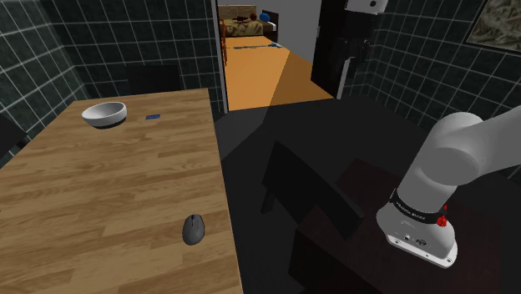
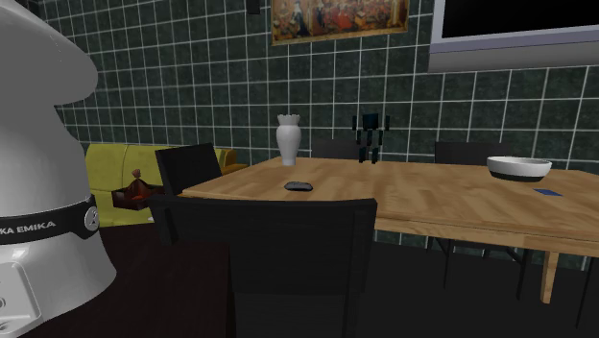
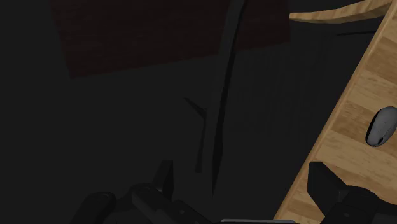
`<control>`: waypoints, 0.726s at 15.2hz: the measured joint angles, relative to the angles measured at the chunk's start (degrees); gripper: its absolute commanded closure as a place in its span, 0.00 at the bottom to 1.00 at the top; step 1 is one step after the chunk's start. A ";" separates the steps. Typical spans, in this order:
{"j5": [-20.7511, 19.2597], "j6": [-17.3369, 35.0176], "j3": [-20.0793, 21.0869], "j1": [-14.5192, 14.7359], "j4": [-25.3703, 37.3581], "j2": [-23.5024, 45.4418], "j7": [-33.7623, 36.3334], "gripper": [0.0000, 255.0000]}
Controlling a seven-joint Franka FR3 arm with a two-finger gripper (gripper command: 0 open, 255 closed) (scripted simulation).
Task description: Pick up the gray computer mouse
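- The gray computer mouse point(image 1: 194, 229) is lying flat on the wooden tabletop point(image 1: 100, 184), close to the long edge facing my arm.
- My gripper point(image 3: 242, 175) is hovering off that edge, its fingers standing apart, clasping nothing.
- A white bowl point(image 1: 104, 113) is sitting near the tabletop's far end.

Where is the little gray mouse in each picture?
Shoulder view: mouse low in the picture, near the table's right edge.
Second exterior view: mouse mid-picture, on the table, near the white vase.
Wrist view: mouse near the table's edge, beyond the open gripper.
Shared landmark: the wooden table.
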 measured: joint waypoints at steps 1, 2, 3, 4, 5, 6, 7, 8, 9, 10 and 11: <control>0.00 0.00 0.00 0.00 0.00 0.00 0.00 0.00; 0.36 0.68 0.67 0.13 -0.49 0.16 0.72 0.00; 0.87 1.49 1.64 0.33 -0.84 0.55 1.79 0.00; 1.59 2.77 2.96 0.62 -1.60 1.01 3.20 0.00; 2.40 4.29 4.45 0.98 -2.57 1.50 4.76 0.00; 2.99 5.40 5.64 1.21 -3.42 1.67 6.10 0.00; 3.67 6.66 6.99 1.50 -4.10 2.16 7.57 0.00; 4.20 7.80 8.13 1.69 -4.48 2.87 8.84 0.00; 4.93 9.06 9.61 2.04 -5.00 3.49 10.44 0.00; 5.47 10.21 10.87 2.24 -5.05 4.51 11.86 0.00; 6.09 11.72 12.27 2.51 -5.58 5.43 13.32 0.00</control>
